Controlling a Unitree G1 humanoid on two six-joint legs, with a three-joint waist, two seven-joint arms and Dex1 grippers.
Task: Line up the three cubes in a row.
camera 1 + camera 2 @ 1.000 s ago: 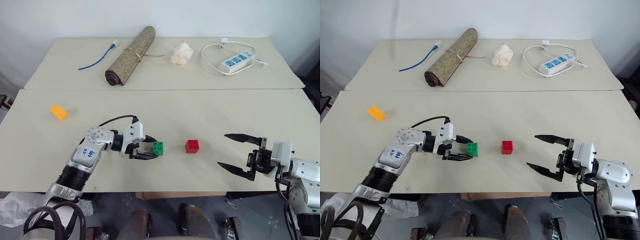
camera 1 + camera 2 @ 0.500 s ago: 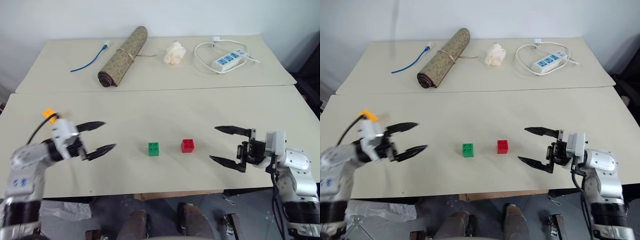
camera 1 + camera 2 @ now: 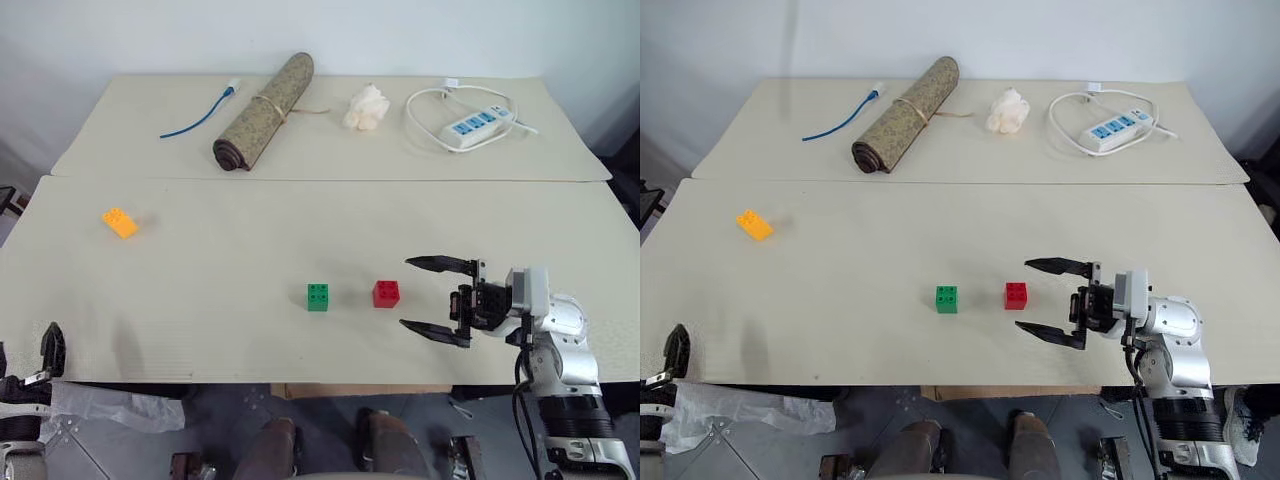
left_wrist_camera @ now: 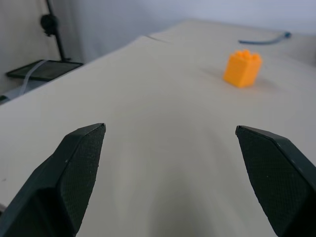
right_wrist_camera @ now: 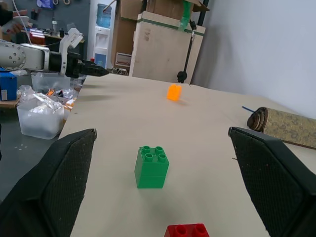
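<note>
The green cube [image 3: 317, 297] and the red cube [image 3: 385, 293] sit side by side near the table's front middle, a small gap between them. Far off at the left lies the orange-yellow cube [image 3: 119, 222]. My right gripper [image 3: 405, 293] is open, level and pointing left, its tips just right of the red cube and not touching it. In the right wrist view the green cube [image 5: 151, 167] stands ahead between the fingers. My left gripper [image 4: 170, 132] is open at the table's near left corner, with the orange-yellow cube [image 4: 242, 69] well ahead of it.
On the far table lie a rolled mat [image 3: 262, 111], a blue cable [image 3: 200, 112], a white tissue wad [image 3: 365, 107] and a power strip with its cord [image 3: 478, 122]. A seam [image 3: 330, 180] divides the two tables. A plastic bin [image 5: 37, 118] stands beyond the front edge, near its left end.
My left gripper has left the green cube, opened wide and swung far left and back to the table's corner. The right gripper has crept left toward the red cube.
</note>
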